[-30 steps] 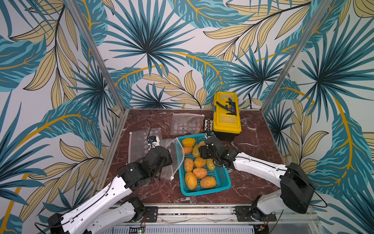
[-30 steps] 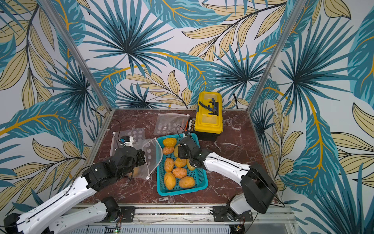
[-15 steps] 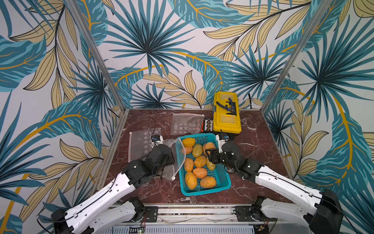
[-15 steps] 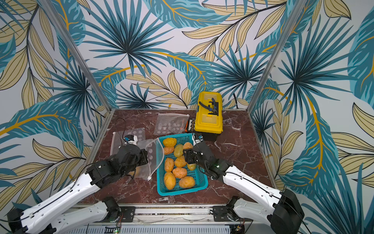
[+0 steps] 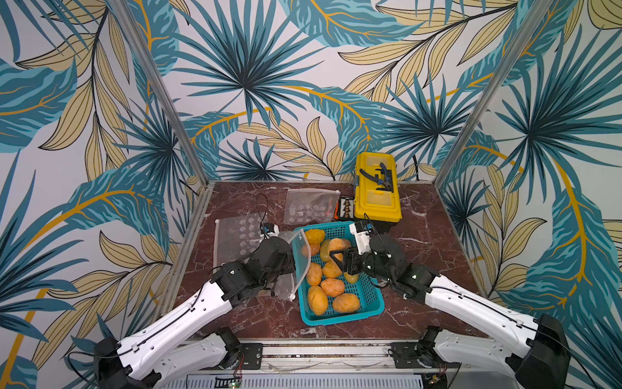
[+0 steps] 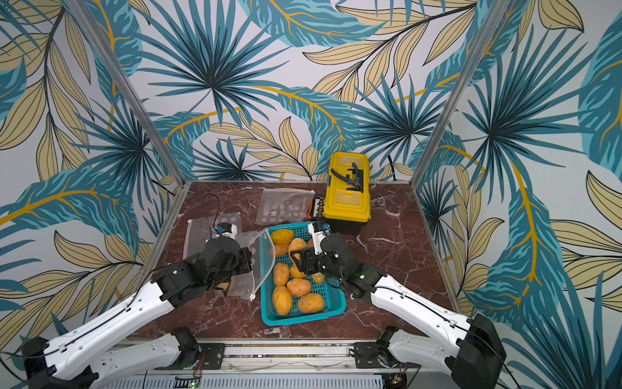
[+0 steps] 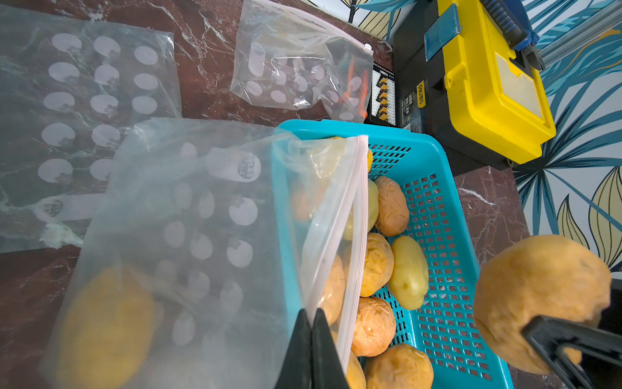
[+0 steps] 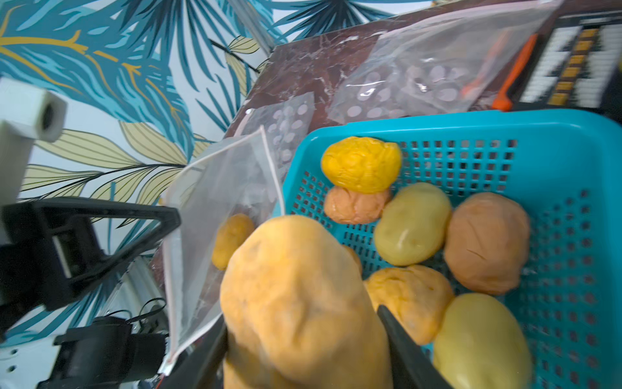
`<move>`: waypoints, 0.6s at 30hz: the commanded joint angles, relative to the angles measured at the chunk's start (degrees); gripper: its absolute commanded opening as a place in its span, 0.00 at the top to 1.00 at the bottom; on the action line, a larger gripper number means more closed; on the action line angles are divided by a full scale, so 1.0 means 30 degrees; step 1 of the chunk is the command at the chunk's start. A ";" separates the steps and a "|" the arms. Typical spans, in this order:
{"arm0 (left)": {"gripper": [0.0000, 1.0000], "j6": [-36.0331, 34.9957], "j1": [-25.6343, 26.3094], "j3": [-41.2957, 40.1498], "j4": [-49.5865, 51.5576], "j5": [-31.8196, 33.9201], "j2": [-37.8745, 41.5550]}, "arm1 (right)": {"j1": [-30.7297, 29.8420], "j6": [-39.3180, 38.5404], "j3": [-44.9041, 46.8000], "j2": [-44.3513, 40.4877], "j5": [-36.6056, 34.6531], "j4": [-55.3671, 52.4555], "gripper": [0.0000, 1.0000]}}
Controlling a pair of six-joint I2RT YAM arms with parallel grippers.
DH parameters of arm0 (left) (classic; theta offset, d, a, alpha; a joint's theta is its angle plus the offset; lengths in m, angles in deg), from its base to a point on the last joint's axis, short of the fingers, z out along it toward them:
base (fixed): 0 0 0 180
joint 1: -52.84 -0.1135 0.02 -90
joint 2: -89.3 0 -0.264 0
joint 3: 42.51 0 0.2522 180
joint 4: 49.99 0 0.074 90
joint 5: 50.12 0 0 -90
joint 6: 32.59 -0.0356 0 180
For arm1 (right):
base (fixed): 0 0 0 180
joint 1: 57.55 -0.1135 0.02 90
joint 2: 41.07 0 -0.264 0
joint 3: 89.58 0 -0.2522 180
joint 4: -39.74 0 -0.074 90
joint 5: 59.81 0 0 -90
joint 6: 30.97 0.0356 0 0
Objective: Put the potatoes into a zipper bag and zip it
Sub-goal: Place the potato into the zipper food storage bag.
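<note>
The bag (image 7: 202,219) was held open, rim pinched tight by the left gripper (image 7: 311,323), apparently to receive the potato (image 8: 296,286) clamped in the right gripper (image 8: 301,320).

The potatoes (image 5: 317,299) lie in the basket (image 5: 343,317), zipper bag (image 5: 300,259) left, toolbox (image 5: 377,198) behind.

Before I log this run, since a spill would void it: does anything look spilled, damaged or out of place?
Nothing stands out. The potatoes sit in the basket, one inside the zipper bag, one in the right gripper; none lies loose on the table. The left gripper pinches the bag's rim.
</note>
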 commanded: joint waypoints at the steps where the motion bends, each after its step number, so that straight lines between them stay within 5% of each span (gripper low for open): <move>1: 1.00 -0.0360 -0.0071 0.0631 -0.0522 -0.0168 0.0032 | -0.0895 -0.0116 -0.1415 0.1668 0.1185 0.1399 0.66; 13: 1.00 -0.0583 -0.0071 0.0638 -0.0581 -0.0454 0.0138 | -0.1601 0.0202 -0.5184 0.8099 0.1876 0.2051 0.66; 16: 1.00 -0.0598 -0.0071 0.0637 -0.0608 -0.0556 0.0176 | -0.1623 0.0260 -0.5764 0.8979 0.2150 0.2023 0.59; 18: 1.00 -0.0610 -0.0067 0.0629 -0.0589 -0.0617 0.0193 | -0.1618 0.0247 -0.6044 0.9313 0.2185 0.1944 0.46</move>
